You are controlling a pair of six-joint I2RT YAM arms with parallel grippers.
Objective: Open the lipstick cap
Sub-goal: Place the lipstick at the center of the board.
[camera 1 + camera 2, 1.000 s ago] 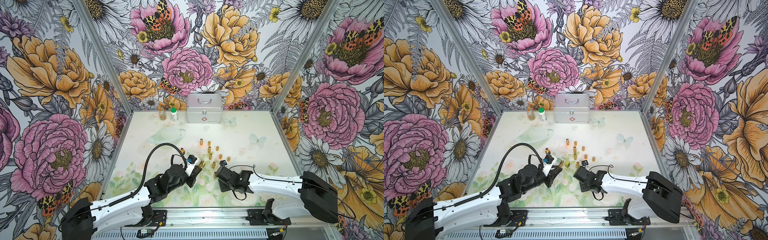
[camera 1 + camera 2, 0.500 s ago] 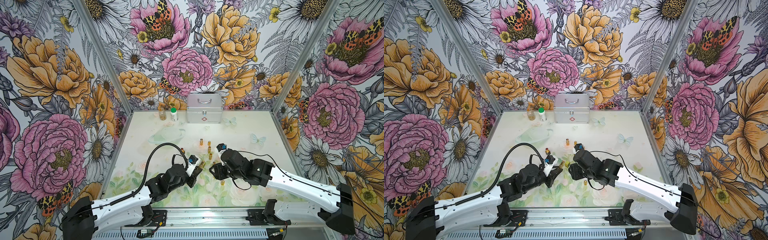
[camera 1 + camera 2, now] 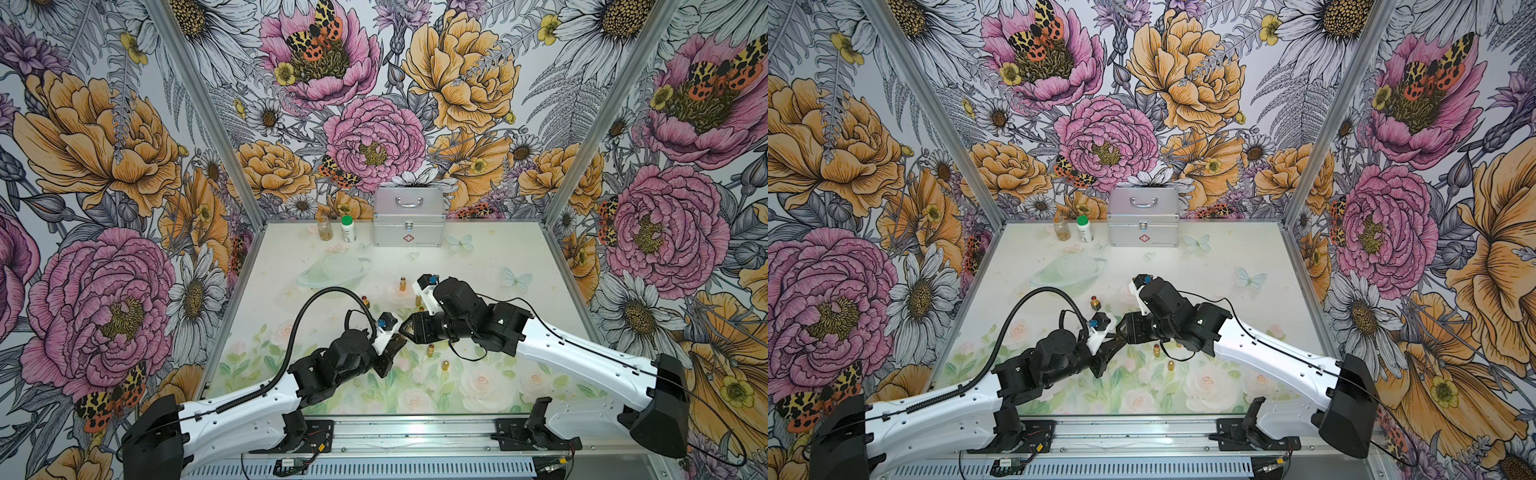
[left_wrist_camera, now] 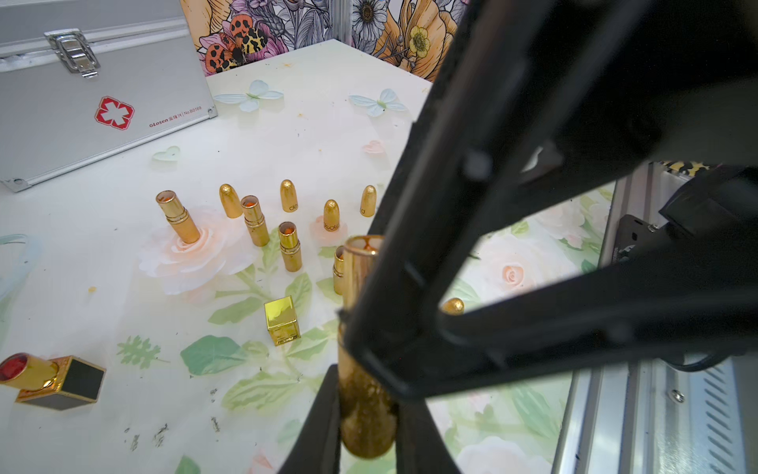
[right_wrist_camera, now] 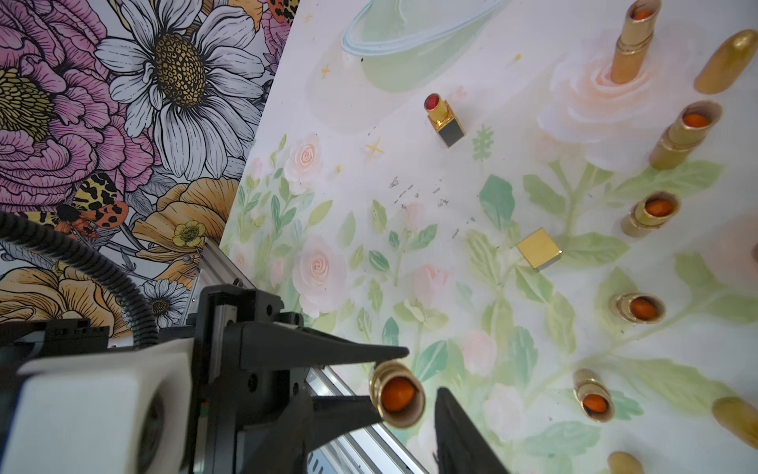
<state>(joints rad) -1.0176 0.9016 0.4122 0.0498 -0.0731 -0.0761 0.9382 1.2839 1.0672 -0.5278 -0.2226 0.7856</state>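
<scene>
Floral walls [image 3: 124, 166] all round, rose-print table [image 3: 478, 266] below, and the left gripper [image 5: 391, 383] is clamped hard on the gold lipstick [image 5: 404, 406], held above the table's near middle, orange stick showing (cap's off already). Right gripper [image 3: 405, 331] sits nose to nose with it; one of its fingers [image 5: 455, 435] stands just beside the tube's mouth. Gaping, not pinching. Further out: open gold tubes [image 4: 290, 250] standing, bullet caps [image 4: 288, 197], a square gold cap [image 4: 282, 322], and the silver case [image 3: 409, 218] at the back wall.
</scene>
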